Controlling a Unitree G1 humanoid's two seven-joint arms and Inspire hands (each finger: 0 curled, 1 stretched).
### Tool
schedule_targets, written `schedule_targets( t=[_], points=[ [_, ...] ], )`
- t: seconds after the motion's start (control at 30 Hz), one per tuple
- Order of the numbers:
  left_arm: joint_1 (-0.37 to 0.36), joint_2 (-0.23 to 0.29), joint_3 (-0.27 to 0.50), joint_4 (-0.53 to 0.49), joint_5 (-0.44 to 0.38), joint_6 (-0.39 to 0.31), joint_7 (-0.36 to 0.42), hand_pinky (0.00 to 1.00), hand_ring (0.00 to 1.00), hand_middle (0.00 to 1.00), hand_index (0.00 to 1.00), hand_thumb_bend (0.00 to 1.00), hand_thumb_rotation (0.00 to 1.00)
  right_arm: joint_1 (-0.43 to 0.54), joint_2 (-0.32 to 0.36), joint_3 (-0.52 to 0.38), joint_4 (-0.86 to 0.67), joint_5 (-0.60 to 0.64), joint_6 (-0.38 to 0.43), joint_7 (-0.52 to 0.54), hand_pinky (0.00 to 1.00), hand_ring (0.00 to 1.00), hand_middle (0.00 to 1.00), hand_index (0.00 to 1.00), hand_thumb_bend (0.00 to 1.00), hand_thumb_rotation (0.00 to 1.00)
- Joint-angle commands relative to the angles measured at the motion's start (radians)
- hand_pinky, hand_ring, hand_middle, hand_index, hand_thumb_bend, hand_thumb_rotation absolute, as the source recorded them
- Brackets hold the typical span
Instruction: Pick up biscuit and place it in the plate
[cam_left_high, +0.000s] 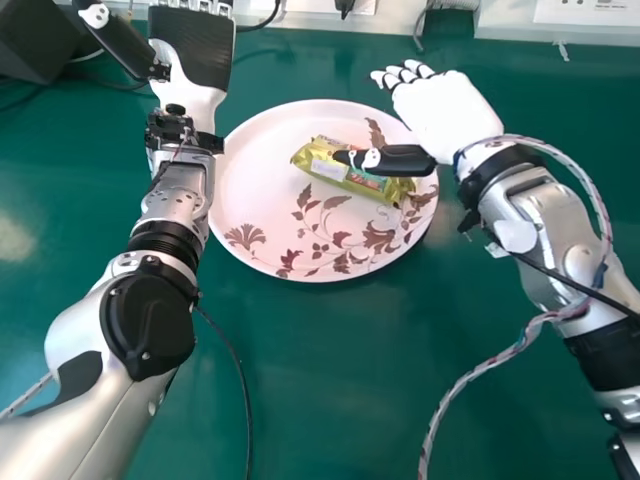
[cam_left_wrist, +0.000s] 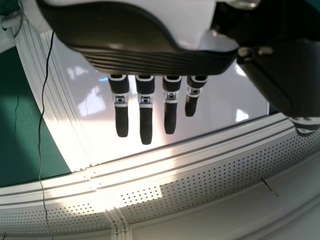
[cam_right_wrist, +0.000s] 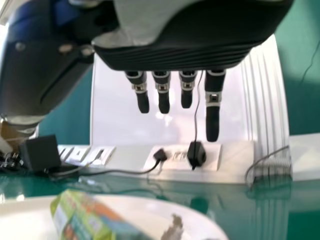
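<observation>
The biscuit (cam_left_high: 326, 167) lay on the plate (cam_left_high: 262, 180) toward two o'clock, apparently placed; the right hand (cam_left_high: 448, 114), fingers apart, had only to withdraw.

Left hand (cam_left_high: 203, 50) and right hand (cam_left_high: 445, 115) hold their fingers (cam_left_wrist: 145, 122) straight.

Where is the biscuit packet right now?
In the head view, the biscuit packet lies on the floral plate, right of its centre, with the thumb of the right hand over it.
</observation>
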Motion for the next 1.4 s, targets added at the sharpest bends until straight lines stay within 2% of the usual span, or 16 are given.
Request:
schedule_targets(
  t=[0.0, 0.2, 0.37, 0.5, 0.8, 1.17, 1.37],
  points=[
    [-0.004, -0.002, -0.009, -0.002, 0.007, 0.003, -0.005, 0.77, 0.77, 0.87, 0.98, 1.0, 0.78, 0.018, -0.016, -0.032, -0.027, 0.022, -0.004, -0.003, 0.62, 0.84, 1.0, 1.0, 1.0, 0.71],
    [-0.003, -0.003, -0.012, -0.003, 0.012, -0.004, -0.002, 0.8, 0.79, 0.87, 0.97, 0.99, 0.81, 0.017, -0.04, -0.075, -0.089, 0.035, 0.013, 0.045, 0.63, 0.83, 0.99, 1.0, 1.0, 0.73],
    [-0.002, -0.003, -0.014, -0.003, 0.014, -0.008, -0.011, 0.82, 0.79, 0.87, 0.97, 0.98, 0.79, 0.035, -0.038, -0.106, -0.145, 0.045, 0.031, 0.056, 0.65, 0.86, 1.0, 1.0, 0.99, 0.75],
    [-0.002, -0.003, -0.017, -0.004, 0.018, -0.019, -0.012, 0.81, 0.79, 0.87, 0.96, 0.98, 0.76, 0.046, -0.034, -0.123, -0.18, 0.046, 0.037, 0.053, 0.72, 0.89, 1.0, 1.0, 0.99, 0.75],
    [-0.002, -0.003, -0.016, -0.003, 0.029, -0.028, -0.01, 0.8, 0.79, 0.87, 0.97, 0.99, 0.77, 0.082, -0.029, -0.142, -0.261, 0.027, 0.071, 0.063, 0.87, 0.95, 1.0, 1.0, 0.99, 0.75],
    [-0.001, -0.003, -0.02, -0.001, 0.045, -0.049, 0.004, 0.77, 0.78, 0.86, 0.96, 1.0, 0.82, 0.124, -0.032, -0.19, -0.322, 0.03, 0.075, 0.043, 0.99, 0.97, 1.0, 1.0, 1.0, 0.77],
    [0.0, -0.001, -0.029, -0.001, 0.061, -0.072, 0.018, 0.76, 0.76, 0.85, 0.96, 1.0, 0.84, 0.157, -0.025, -0.226, -0.341, 0.044, 0.063, 0.002, 1.0, 0.96, 1.0, 1.0, 1.0, 0.79]
  ],
)
